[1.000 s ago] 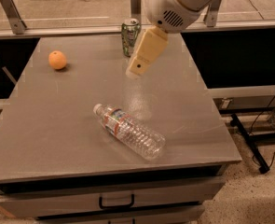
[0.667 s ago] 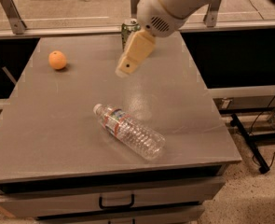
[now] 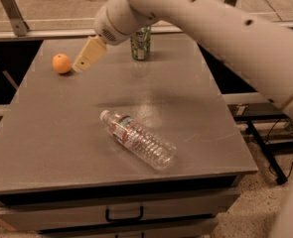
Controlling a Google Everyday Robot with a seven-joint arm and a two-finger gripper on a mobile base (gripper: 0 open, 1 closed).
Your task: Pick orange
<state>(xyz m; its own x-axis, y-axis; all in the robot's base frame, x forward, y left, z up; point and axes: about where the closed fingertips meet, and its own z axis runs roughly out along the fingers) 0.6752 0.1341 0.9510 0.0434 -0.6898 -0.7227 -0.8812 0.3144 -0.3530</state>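
Observation:
The orange (image 3: 62, 63) is a small round fruit resting on the grey table (image 3: 61, 133) near its far left corner. My gripper (image 3: 81, 66) hangs at the end of the white arm that reaches in from the upper right. Its tan tip sits just right of the orange, close beside it and well above the table. I cannot tell whether it touches the fruit.
A green can (image 3: 141, 42) stands upright at the table's far edge, behind the arm. A clear plastic water bottle (image 3: 137, 139) lies on its side near the table's middle front. A drawer with a black handle (image 3: 124, 214) is below the front edge.
The arm has swung left across the table, carrying the gripper from in front of the green can to right beside the orange. The orange, can and bottle have not moved.

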